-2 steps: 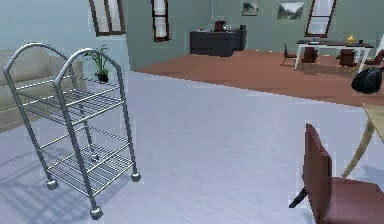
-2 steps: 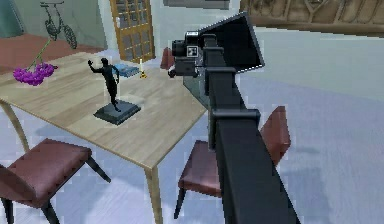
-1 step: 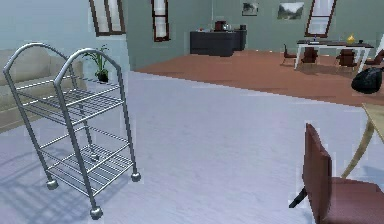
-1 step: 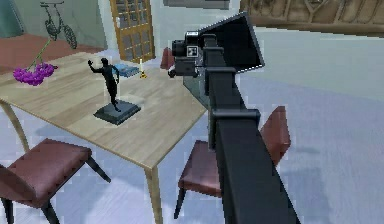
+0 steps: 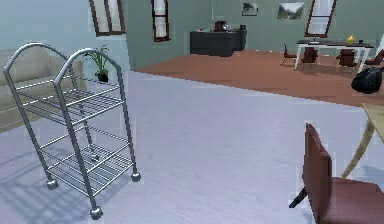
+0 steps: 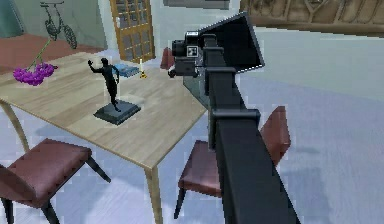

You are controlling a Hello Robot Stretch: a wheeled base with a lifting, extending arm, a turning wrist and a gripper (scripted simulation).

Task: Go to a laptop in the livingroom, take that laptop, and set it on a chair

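black and flat, the laptop (image 6: pixel 236 40) hangs at the far end of the arm (image 6: pixel 238 150) in the arm side view. it is a dark slab tilted up on one edge, with a thin paler rim along its top, and no keys or screen detail can be made out. it is clear of the wooden table (image 6: pixel 80 100) and of the floor, so the gripper (image 6: pixel 176 62) holds the laptop. the step in hand looks like the last 1: setting it on a chair. the nearest candidate is the red-brown chair (image 6: pixel 200 170) just beside the arm, tucked at the table's corner, with its seat low and its back rising on the arm's far side. to do this well, the slab should come over the middle of that seat, well below where it hangs now, and level out before it touches, so it lands flat and not on an edge. the table corner and the chair back both stand close, so the descent wants to be straight and slow. a thin, stiff slab will slide off a padded seat if it is let go while tilted. a dark statue (image 6: pixel 112 95) stands on the table, well apart from the laptop.
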